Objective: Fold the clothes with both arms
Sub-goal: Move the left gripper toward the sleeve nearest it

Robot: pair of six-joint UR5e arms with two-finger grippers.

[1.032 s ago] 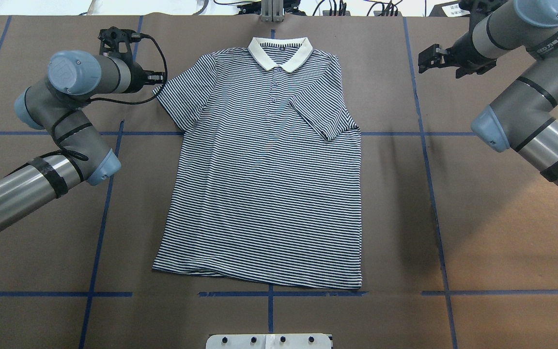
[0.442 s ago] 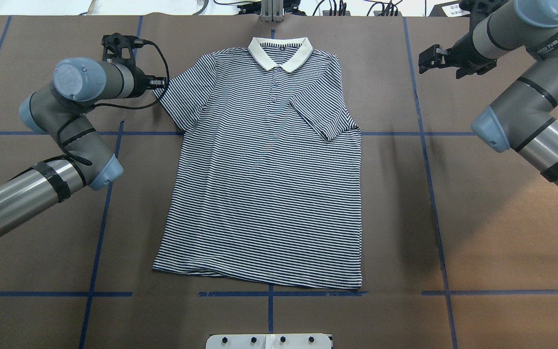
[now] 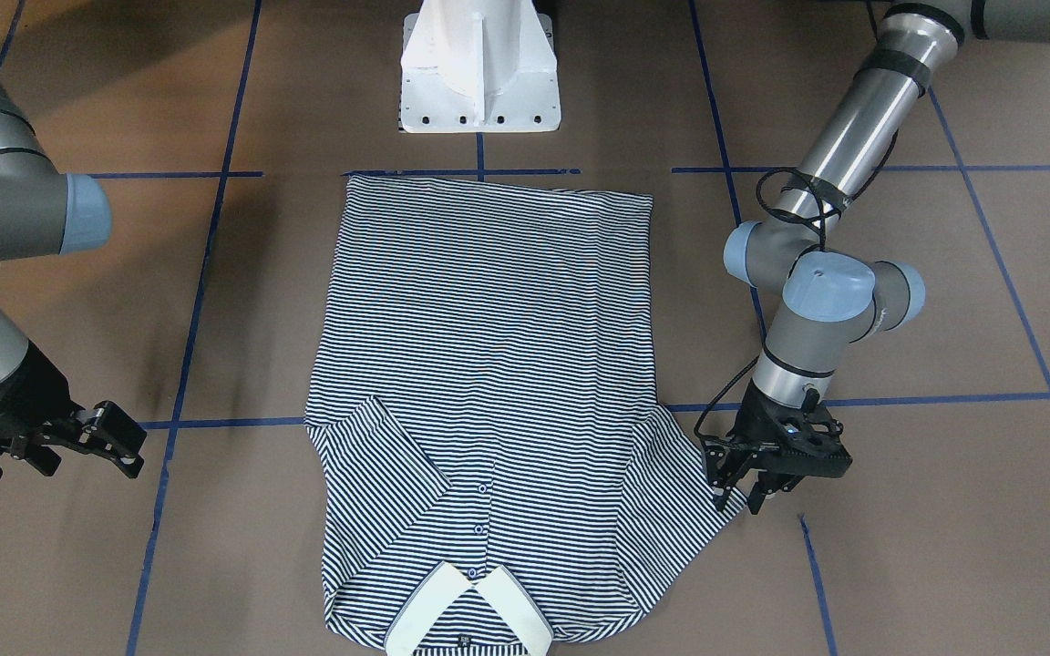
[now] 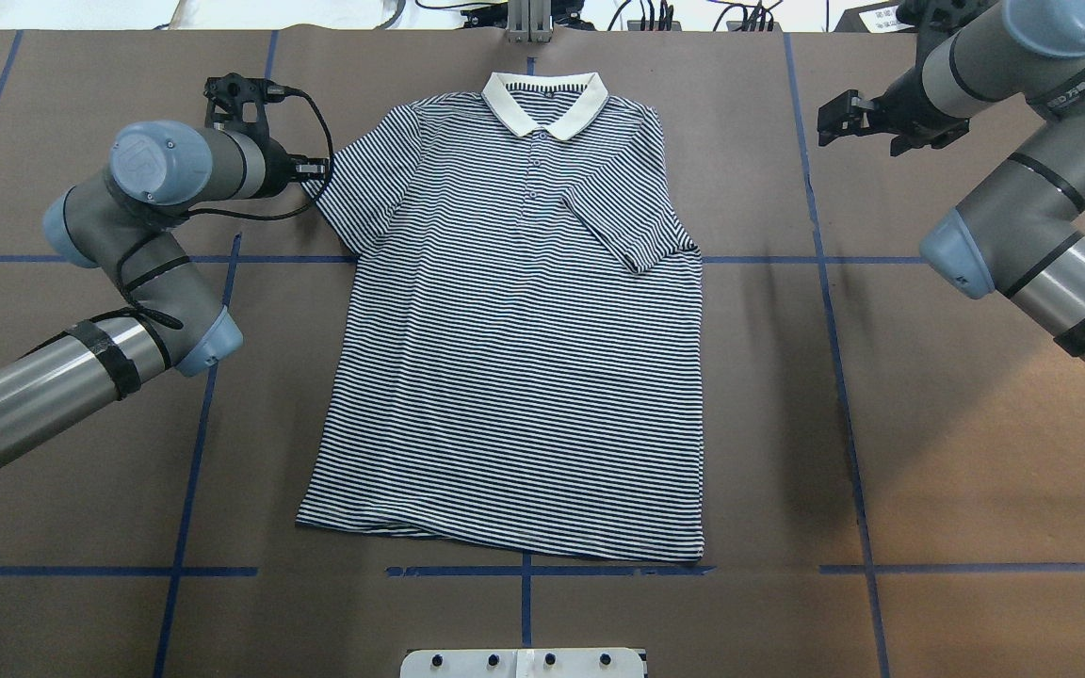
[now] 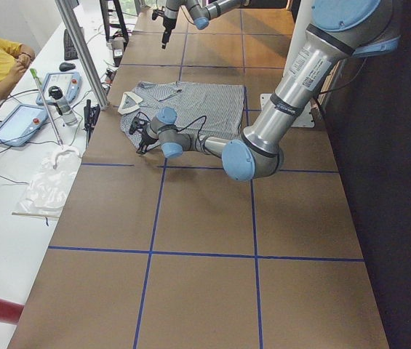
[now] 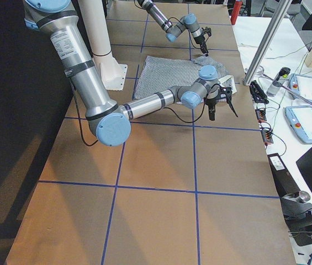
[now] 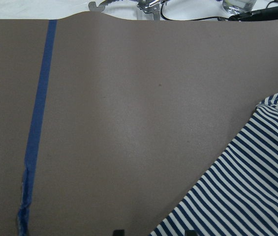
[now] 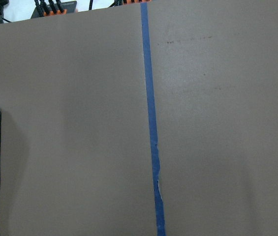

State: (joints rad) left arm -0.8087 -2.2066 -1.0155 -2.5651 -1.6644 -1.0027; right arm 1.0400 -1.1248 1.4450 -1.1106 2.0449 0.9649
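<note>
Your left gripper (image 3: 737,499) has its jaws spread, tips down at the brown table (image 4: 929,424), right on the outer corner of the outspread sleeve (image 3: 684,469). In the left wrist view the fingertips (image 7: 119,232) peek in at the bottom edge, with striped cloth between them. As far as these views show, nothing is pinched yet.

From those jaws the polo shirt (image 4: 514,358) lies inward, toward the table's middle. It is flat, and its long axis runs from the hem by the robot's base out to the white collar (image 4: 544,99). The other sleeve (image 4: 632,231) is already folded in over the chest.

Your right gripper (image 4: 832,118) also looks spread and holds nothing. It hangs well apart from the shirt, beyond the blue tape line (image 4: 811,188) at collar height. So the left arm is the nearer one, and my guess is the grab on this sleeve is its job.

As for writing, there's a label (image 4: 1070,89) on the right arm, too small to read. I can't make out any chest logo.
</note>
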